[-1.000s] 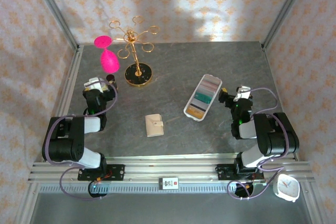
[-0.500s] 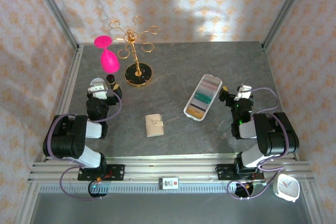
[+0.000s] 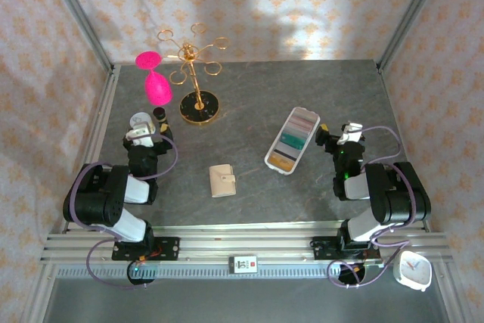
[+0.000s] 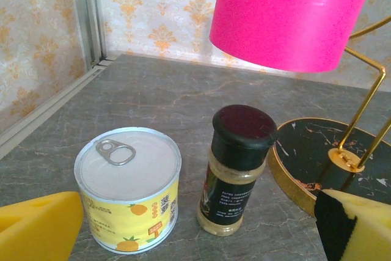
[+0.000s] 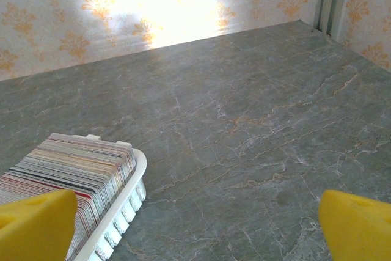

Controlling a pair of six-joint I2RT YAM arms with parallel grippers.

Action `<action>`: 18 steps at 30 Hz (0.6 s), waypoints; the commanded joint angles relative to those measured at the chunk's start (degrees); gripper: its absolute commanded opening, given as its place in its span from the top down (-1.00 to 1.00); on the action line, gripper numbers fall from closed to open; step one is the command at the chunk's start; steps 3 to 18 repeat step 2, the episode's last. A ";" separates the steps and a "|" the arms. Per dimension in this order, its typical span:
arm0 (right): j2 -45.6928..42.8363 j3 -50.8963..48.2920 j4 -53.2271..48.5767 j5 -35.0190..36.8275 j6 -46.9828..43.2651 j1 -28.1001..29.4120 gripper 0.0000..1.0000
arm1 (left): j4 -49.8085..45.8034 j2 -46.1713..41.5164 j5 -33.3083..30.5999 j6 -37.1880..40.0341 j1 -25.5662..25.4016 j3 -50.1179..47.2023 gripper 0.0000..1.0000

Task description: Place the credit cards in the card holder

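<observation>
The credit cards stand on edge in rows inside a white tray right of centre. A beige card holder lies shut on the grey table, nearer the front. My right gripper hovers just right of the tray, open and empty. In the right wrist view the cards and the tray's rim sit at the lower left of the right gripper. My left gripper is open at the far left, well away from the cards; its yellow fingertips frame a pineapple can and a spice jar.
Ahead of the left gripper stand a pineapple can and a black-capped spice jar. Behind them is a gold stand with a pink glass hanging from it. Aluminium posts and patterned walls enclose the table.
My left wrist has drawn back toward its base, uncovering the can in the top view. The right arm, the tray and the card holder have not moved.
</observation>
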 commanded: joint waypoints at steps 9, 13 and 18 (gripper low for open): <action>-0.30 0.65 1.87 1.42 0.54 -0.42 -0.99 | 1.55 0.26 -1.29 0.59 -0.38 1.43 -0.98; -0.30 0.65 1.87 1.42 0.54 -0.42 -0.99 | 1.55 0.26 -1.29 0.59 -0.38 1.43 -0.98; -0.30 0.65 1.87 1.42 0.54 -0.42 -0.99 | 1.55 0.26 -1.29 0.59 -0.38 1.43 -0.98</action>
